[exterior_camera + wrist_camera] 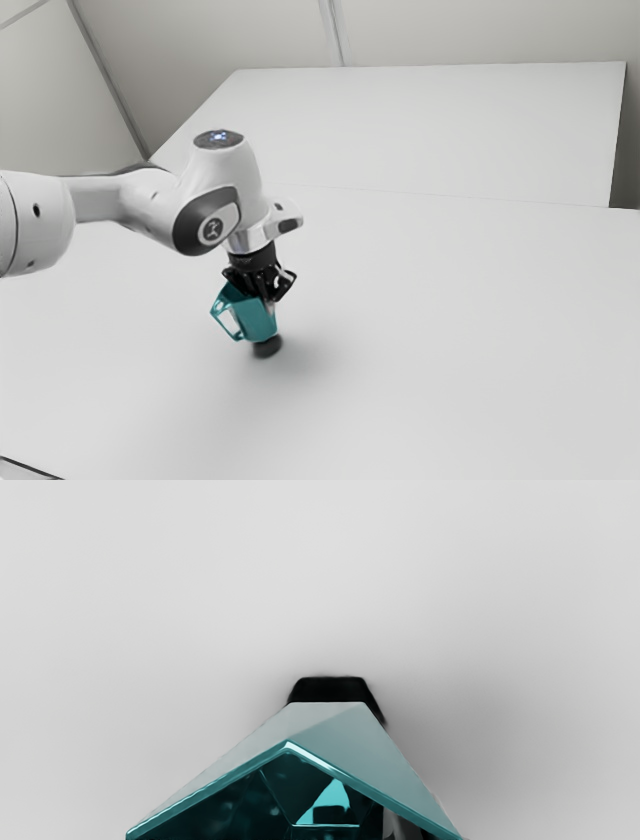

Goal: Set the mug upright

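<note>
In the exterior view, the gripper is pinched narrow on the mug, tilted at its 7 o'clock. Glossy teal facets meet an angular rim; the handle points toward 8 o'clock. Smooth white table stretches toward 3 o'clock.
</note>
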You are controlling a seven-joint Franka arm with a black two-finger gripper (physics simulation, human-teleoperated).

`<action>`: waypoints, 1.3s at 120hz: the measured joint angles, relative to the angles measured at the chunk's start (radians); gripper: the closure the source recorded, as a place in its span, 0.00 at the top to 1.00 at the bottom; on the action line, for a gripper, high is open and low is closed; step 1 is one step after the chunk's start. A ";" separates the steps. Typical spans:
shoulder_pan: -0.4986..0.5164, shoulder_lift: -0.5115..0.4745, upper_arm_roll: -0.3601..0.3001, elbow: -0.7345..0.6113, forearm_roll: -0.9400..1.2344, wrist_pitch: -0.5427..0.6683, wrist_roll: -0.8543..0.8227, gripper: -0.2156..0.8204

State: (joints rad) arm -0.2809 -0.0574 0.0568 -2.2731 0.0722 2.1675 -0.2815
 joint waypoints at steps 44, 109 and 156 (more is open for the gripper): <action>0.019 0.096 -0.001 0.001 0.002 0.094 -0.019 0.04; 0.038 0.029 -0.004 0.016 0.021 0.118 -0.023 0.68; 0.006 -0.039 -0.014 0.289 0.025 -0.100 0.005 0.77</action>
State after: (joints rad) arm -0.2750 -0.0963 0.0424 -1.9840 0.0968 2.0680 -0.2764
